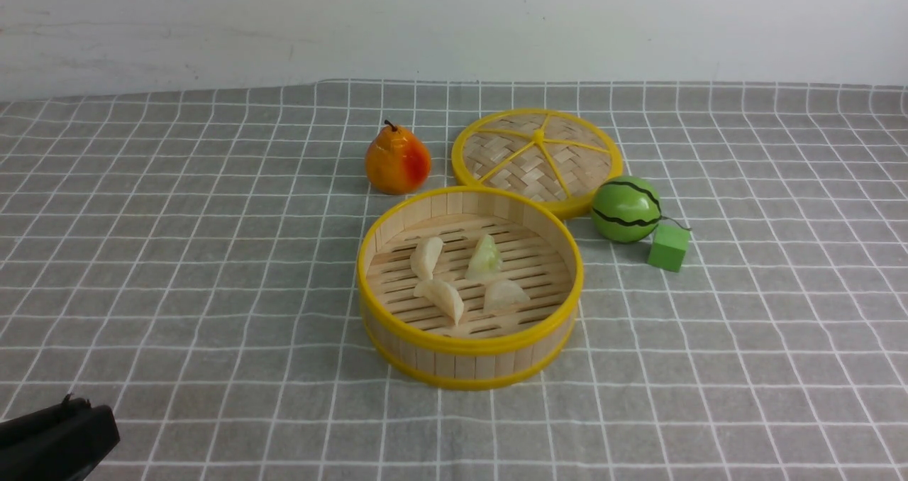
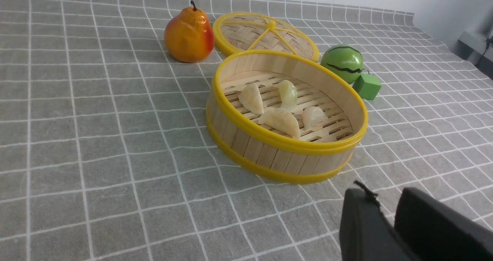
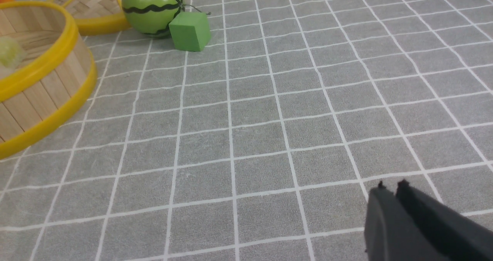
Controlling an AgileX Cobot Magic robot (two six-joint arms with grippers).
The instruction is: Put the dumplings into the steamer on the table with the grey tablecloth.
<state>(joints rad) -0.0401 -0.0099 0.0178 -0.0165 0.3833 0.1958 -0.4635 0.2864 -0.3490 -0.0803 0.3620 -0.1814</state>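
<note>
The steamer (image 1: 468,344), a round bamboo basket with yellow rims, stands mid-table on the grey tablecloth (image 1: 213,254). Several pale dumplings (image 1: 443,298) lie on its slatted floor, one of them greenish (image 1: 484,259). In the left wrist view the steamer (image 2: 285,141) and the dumplings (image 2: 281,118) show ahead of my left gripper (image 2: 385,195), whose fingers stand slightly apart over cloth with nothing between them. That gripper (image 1: 92,413) sits at the near left corner. My right gripper (image 3: 391,187) hovers shut and empty over cloth, well right of the steamer (image 3: 46,95).
Behind the steamer lie a flat woven lid (image 1: 538,156) with yellow spokes and an orange pear (image 1: 397,160). A green striped melon ball (image 1: 626,209) and a green cube (image 1: 668,247) sit at its right. A white wall bounds the far edge.
</note>
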